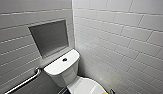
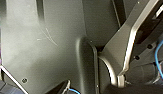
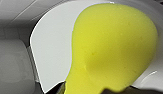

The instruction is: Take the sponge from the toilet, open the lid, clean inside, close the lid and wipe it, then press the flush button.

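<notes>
1. Yellow sponge [image 3: 112, 47] is at the open R pincer [image 3: 88, 89], not held yet. The foam narrows to a waist near the jaws, but the pincer isn't clamped on it. The bulk of the block is free.
2. Where: sponge is over the lid [image 3: 52, 50] of the toilet [image 1: 64, 77]. Head cam catches just a yellow sliver near the lid's front-right edge. Touching the lid or just above it – can't tell.
3. Lid looks down flat over the bowl, white top side showing, so opening isn't done yet, nor is pickup.
4. Flush button [image 1: 64, 59]: dark dot at centre of the tank top [image 1: 55, 67], well apart from the sponge. Makes sense, since it's the last step.
5. L pincer: wrist cam faces a dark robot panel [image 2: 47, 50]. Jaws are apart.
6. Surroundings: grey tiled walls [image 1: 122, 37] meet in a corner behind the tank. Recessed niche [image 1: 50, 37] above it, metal grab bar [image 1: 24, 82] on the wall beside it. Tight spot, so arm room is prob. limited.
</notes>
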